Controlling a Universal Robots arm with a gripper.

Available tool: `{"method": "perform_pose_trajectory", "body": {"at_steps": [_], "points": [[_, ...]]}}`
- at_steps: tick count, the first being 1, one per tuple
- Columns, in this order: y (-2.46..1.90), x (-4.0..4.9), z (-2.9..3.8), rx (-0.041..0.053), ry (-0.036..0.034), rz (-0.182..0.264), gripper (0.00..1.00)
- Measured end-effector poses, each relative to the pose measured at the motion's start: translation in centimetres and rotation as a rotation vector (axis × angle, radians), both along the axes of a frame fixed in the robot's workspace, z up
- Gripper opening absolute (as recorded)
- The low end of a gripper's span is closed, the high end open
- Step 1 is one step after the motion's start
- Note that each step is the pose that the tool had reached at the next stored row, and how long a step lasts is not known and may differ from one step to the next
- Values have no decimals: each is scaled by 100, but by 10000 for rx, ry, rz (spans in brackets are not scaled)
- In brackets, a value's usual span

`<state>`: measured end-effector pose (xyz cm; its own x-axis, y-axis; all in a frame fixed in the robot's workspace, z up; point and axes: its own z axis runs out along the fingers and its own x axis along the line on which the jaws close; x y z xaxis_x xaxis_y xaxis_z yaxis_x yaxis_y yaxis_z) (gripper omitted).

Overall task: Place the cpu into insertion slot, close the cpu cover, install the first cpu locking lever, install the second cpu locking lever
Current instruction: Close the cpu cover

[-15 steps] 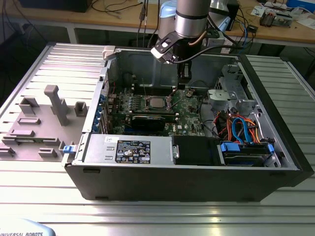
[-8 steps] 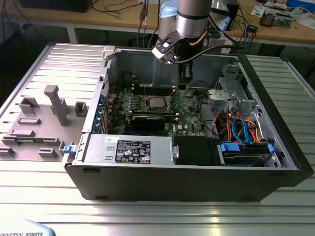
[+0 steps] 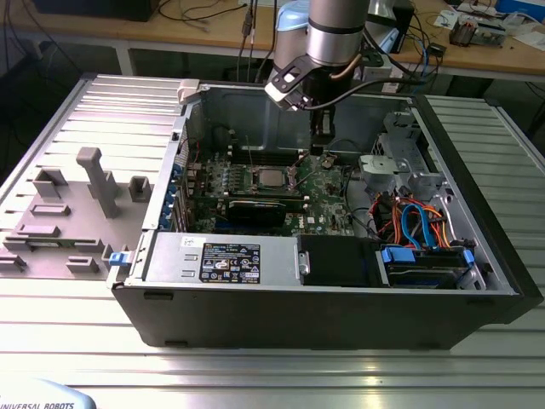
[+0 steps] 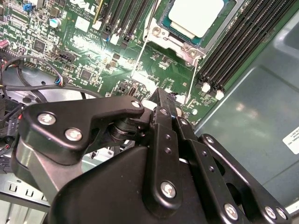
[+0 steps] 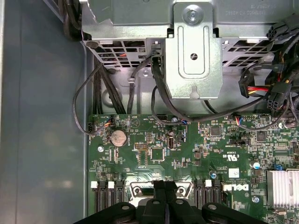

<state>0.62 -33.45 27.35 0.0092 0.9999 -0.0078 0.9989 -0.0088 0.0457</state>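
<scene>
The cpu [image 3: 272, 177] lies flat in the insertion slot [image 3: 255, 181] on the green board inside the open computer case. In the second wrist view the cpu [image 4: 196, 16] shows its silver top through the window of the cpu cover [image 4: 162, 19], which lies down around it. Two thin wire locking levers [image 4: 139, 57] [image 4: 195, 80] run from the socket's corners toward my gripper [image 4: 161, 95]. My gripper [image 3: 322, 143] hangs just beside the socket on the exterior view's right, fingers [image 5: 161, 205] pressed together. Nothing shows between them.
Black memory slots [image 4: 243, 42] run next to the socket. A long black graphics card [image 3: 255, 209] lies in front of it. A metal drive cage [image 5: 194, 51] with bundled cables [image 3: 413, 223] stands on the exterior view's right. The power supply [image 3: 223, 257] lines the case's near wall.
</scene>
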Motion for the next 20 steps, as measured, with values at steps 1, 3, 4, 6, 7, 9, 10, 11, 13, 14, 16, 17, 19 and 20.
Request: {"method": "perform_pose_trajectory", "body": {"at_steps": [1, 3, 4, 6, 7, 9, 10, 11, 13, 14, 16, 17, 19, 20], "points": [[0, 1, 0, 0, 0, 0, 11], [0, 11, -3, 0, 0, 0, 11], [0, 12, -2, 0, 0, 0, 11], [0, 13, -2, 0, 0, 0, 11], [0, 13, -2, 0, 0, 0, 11], [0, 14, -3, 0, 0, 0, 11], [0, 14, -2, 0, 1, 0, 11], [0, 15, -3, 0, 0, 0, 11], [0, 16, -2, -1, 0, 0, 11], [0, 19, -2, 0, 0, 1, 11], [0, 33, -3, 1, -1, 1, 11], [0, 36, -3, 0, 0, 1, 11], [0, 42, -2, 0, 0, 0, 11], [0, 45, -2, 0, 0, 0, 11]]}}
